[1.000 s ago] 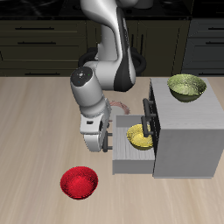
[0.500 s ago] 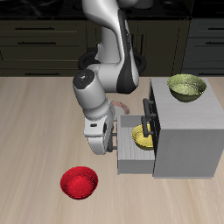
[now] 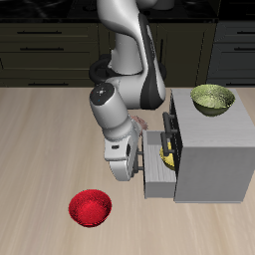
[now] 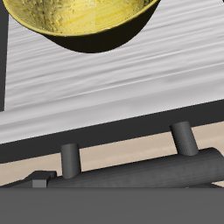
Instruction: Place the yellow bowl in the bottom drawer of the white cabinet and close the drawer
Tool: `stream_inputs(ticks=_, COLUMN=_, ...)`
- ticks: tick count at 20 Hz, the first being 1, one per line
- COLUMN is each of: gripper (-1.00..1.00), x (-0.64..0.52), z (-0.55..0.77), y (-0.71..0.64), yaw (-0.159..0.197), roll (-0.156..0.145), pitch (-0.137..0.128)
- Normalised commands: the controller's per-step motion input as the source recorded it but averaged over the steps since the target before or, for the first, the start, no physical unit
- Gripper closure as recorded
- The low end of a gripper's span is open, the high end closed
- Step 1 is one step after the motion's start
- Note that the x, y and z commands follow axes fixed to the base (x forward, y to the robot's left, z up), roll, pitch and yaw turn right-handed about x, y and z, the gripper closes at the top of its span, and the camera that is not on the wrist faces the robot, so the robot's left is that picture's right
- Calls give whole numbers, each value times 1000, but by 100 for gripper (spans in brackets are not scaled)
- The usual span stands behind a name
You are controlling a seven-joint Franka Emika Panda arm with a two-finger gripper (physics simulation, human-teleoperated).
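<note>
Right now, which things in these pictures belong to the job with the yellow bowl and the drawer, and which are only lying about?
Belong to the job:
- yellow bowl, inside the drawer
- bottom drawer, partly open
- white cabinet
- gripper, at the drawer front

Only lying about:
- red bowl, on the table
- olive-yellow bowl, on the cabinet top

Yellow bowl (image 3: 166, 155) in bottom drawer (image 3: 157, 180)

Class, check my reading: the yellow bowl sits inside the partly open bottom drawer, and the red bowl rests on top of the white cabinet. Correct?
Not quite. The red bowl lies on the table; the exterior view shows an olive-yellow bowl on the white cabinet. The yellow bowl is indeed in the bottom drawer.
</note>
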Motion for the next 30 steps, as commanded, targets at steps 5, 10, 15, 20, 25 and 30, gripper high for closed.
stream_inputs(ticks=5, gripper=-100, x=117, z=81, y=498, yaw=-11, roll=76, pitch=-34)
stream_inputs(ticks=10, gripper=-100, x=97, z=-80, y=309, yaw=-1, roll=52, pitch=-36)
stream_inputs(ticks=15, gripper=-100, x=118, z=8, y=173, yaw=2, roll=20, pitch=-35)
stream_inputs(ticks=20, gripper=-100, x=109, z=99, y=397, yaw=-6, roll=49, pitch=-41)
stream_inputs(ticks=25, gripper=-100, x=96, z=45, y=315, yaw=-24, roll=38, pitch=-33)
stream_inputs(ticks=30, gripper=-100, x=270, z=-92, y=416, yaw=8, roll=67, pitch=-74)
